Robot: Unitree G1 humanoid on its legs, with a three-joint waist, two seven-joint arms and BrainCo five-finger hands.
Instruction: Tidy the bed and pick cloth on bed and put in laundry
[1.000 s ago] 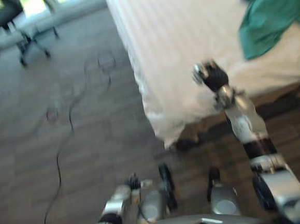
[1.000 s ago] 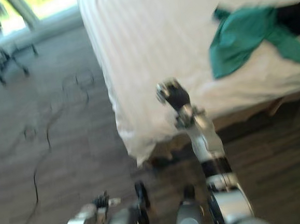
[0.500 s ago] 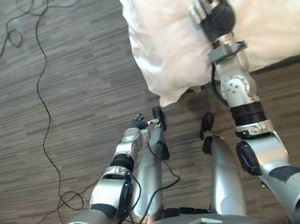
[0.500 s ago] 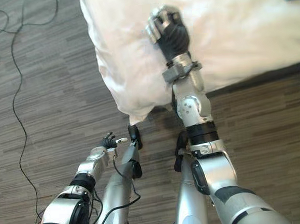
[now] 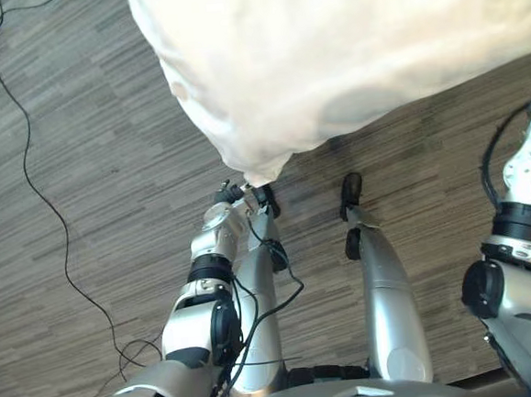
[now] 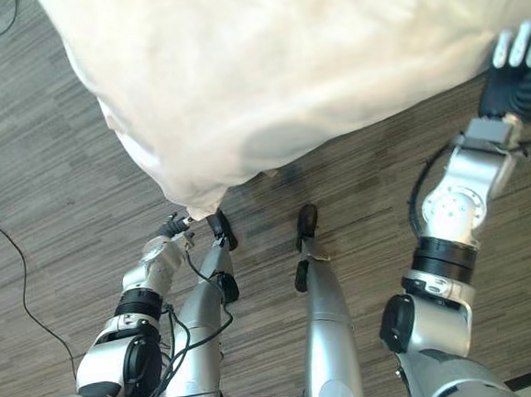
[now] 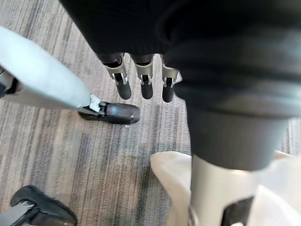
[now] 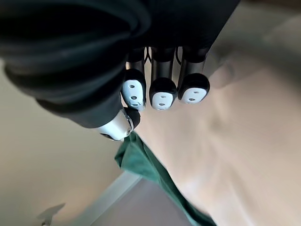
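Note:
The bed's white cover (image 5: 345, 45) spans the top of the eye views, and its corner (image 5: 259, 170) hangs down to a point over the floor. My left hand (image 5: 227, 198) hangs low just beside that corner tip, its fingers (image 7: 141, 87) straight and holding nothing, with the white corner (image 7: 171, 181) close by. My right hand (image 6: 517, 59) is raised at the bed's edge on the right, fingers relaxed and empty. Past its fingertips (image 8: 162, 92) a green cloth (image 8: 143, 162) lies on the white cover.
Grey wood-plank floor (image 5: 87, 268) surrounds the bed's corner, with open floor to the left. The overhanging cover hides the bed's frame.
The camera has tilted further down. My right hand has come off the top of the cover and swung out to the right, to the bed's edge. The left arm still hangs low.

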